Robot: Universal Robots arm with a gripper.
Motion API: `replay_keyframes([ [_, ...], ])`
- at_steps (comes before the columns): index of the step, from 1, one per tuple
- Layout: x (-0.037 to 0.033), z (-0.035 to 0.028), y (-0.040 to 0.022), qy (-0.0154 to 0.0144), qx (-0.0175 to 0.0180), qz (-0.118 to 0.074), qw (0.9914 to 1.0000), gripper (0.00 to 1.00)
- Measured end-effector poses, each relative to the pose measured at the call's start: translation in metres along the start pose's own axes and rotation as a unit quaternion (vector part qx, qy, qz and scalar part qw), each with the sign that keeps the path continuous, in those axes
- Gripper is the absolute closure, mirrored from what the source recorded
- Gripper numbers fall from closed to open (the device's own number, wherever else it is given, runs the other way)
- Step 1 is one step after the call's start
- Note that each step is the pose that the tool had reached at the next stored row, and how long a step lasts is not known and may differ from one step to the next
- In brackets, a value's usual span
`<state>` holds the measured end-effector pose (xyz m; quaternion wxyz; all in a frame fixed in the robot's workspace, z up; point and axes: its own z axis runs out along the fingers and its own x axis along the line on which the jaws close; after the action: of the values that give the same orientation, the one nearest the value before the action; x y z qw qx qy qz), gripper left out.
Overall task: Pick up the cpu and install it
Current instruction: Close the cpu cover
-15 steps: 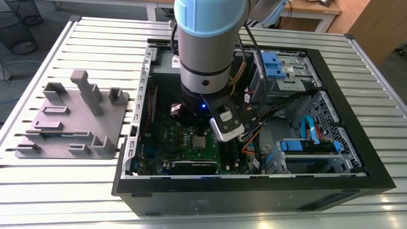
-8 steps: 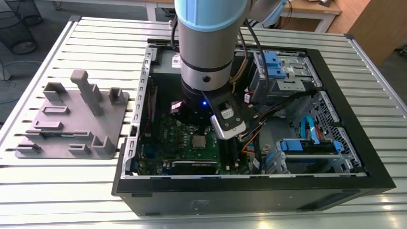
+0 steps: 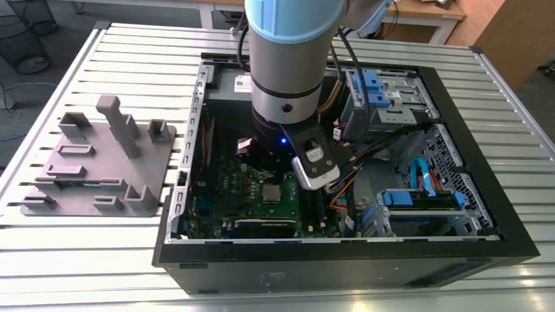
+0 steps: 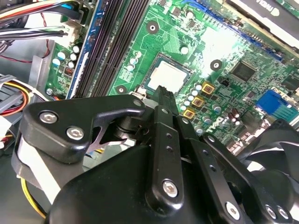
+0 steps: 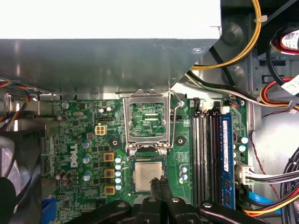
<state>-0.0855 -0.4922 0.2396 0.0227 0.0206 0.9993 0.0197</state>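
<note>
Sitting cpu (image 5: 145,171) just beside end effector (image 5: 160,179)

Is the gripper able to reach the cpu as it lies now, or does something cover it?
Probably yes. The cpu lies uncovered on the motherboard, the socket's metal frame stands swung open beside it, and the gripper hangs right at its edge with nothing between.

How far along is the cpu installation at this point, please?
The cpu already lies flat in place on the motherboard. The hand, shut and holding nothing, is at the chip's edge. The metal retention frame beside it stands flipped open, so clamping down is not yet done.
</note>
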Motion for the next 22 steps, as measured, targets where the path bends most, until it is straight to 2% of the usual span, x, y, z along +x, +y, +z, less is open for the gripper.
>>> replay_keyframes([
  [6, -0.0023, 0.0012, 0.0006, 0.0, 0.0, 0.0, 1.0, 0.89],
  [11, -0.0073, 0.0029, 0.003, 0.0, 0.0, 0.0, 1.0, 0.89],
  [20, -0.0092, 0.0064, 0.018, 0.0, 0.0, 0.0, 1.0, 0.89],
  [22, -0.0114, 0.0071, 0.0206, 0.0, 0.0, 0.0, 1.0, 0.89],
])
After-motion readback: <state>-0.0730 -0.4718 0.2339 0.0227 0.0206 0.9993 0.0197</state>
